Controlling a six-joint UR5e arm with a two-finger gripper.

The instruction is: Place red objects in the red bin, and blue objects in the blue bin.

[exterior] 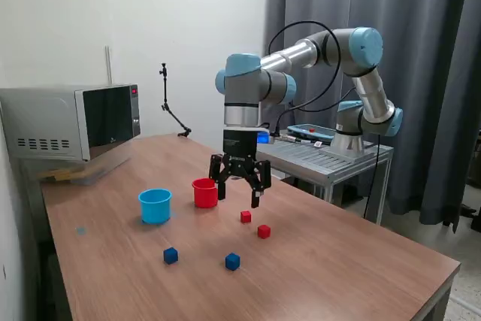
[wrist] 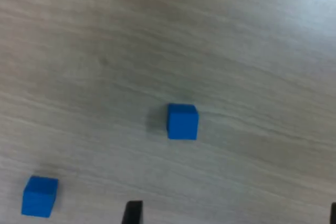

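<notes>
Beside the round red plastic cup (exterior: 204, 192), open, empty end effector (exterior: 240, 186); clear of the cup's rim when descending.

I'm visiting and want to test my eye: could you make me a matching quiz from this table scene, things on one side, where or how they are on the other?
Things:
1. red cup
2. blue cup
3. microwave
4. end effector

Descriptions:
A. open, above the table, holding nothing
B. at the table's far corner, on the exterior view's left
C. beside the end effector
D. leftmost cup in the exterior view

Pairs: 1-C, 2-D, 3-B, 4-A
</notes>
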